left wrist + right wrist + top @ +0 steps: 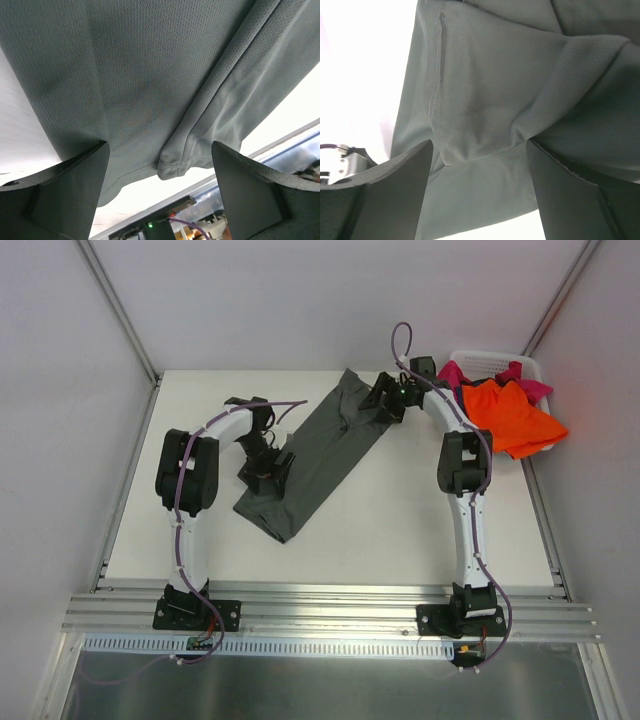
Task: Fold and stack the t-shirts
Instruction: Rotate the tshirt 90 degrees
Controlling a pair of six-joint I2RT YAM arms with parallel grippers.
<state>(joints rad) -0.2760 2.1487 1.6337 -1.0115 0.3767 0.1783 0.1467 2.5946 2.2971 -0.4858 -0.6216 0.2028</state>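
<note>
L end effector (pixel 159 147) wide | R end effector (pixel 479 144) wide | both on grey t-shirt (pixel 325 445)

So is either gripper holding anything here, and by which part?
Nothing looks clamped. The left gripper and right gripper stand open on the grey shirt, toward its near and far ends.

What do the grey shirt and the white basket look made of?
Grey shirt: likely synthetic sports mesh, matte; wrist views show a fine pinhole knit and a stitched hem. Basket: seemingly white rigid plastic, smooth rim; too small to be sure.
</note>
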